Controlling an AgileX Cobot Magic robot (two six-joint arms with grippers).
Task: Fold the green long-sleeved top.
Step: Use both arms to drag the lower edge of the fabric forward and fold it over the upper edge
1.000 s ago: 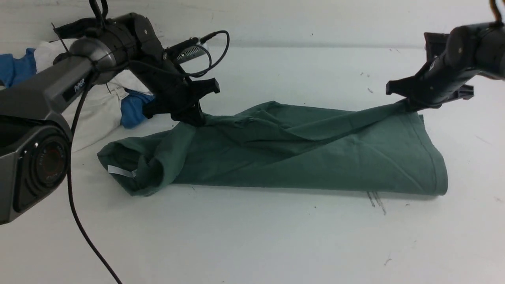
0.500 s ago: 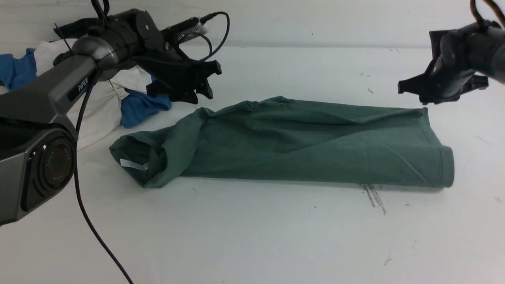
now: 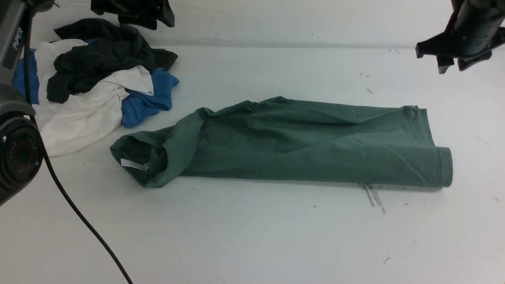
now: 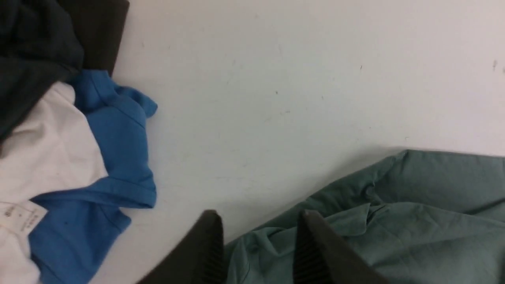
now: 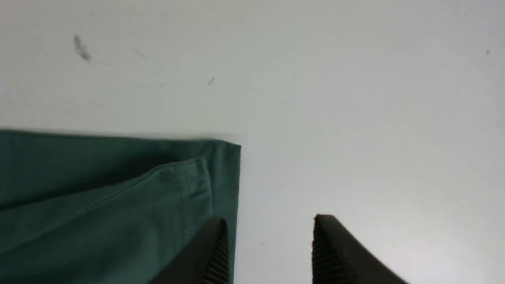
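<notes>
Green top (image 3: pixel 300 146) lies apart from the dark, white, blue clothes heap (image 3: pixel 90 71).

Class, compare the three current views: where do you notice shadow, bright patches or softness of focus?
Front view: even, soft light; the green long-sleeved top casts only a thin shadow along its near edge on the table. Left wrist view: the left fingers look soft, close to the lens. Right wrist view: the table brightens beside the right fingers, a mild glare.
</notes>
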